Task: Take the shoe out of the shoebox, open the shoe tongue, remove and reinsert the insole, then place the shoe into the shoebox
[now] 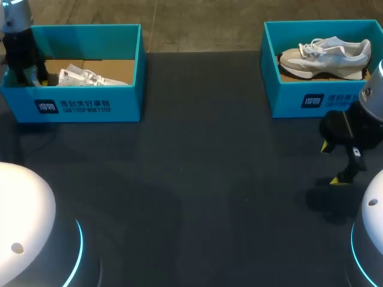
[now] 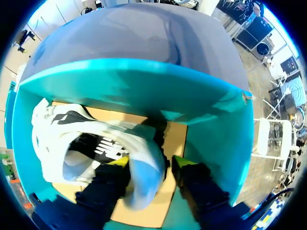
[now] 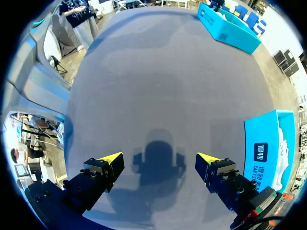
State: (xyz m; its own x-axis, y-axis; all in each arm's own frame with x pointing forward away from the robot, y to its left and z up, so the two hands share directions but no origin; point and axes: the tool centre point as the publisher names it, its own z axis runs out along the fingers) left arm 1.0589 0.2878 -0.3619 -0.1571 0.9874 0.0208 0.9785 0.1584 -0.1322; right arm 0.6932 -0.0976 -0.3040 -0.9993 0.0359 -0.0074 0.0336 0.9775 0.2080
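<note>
Left jaws: parted inside the left shoebox (image 1: 90, 104), straddling the heel of the white shoe (image 2: 96, 143); we see no firm clamp.
Where it lies: the white shoe rests on the cardboard floor of that box.
Right jaws: spread wide, holding nothing, over the bench (image 3: 158, 86), near the right shoebox (image 1: 311, 98).
Other box: a second shoe (image 1: 326, 57) lies inside.

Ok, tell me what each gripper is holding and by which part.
Nothing gripped: left gripper open, straddling the white shoe at its heel; right gripper open above the table.
</note>
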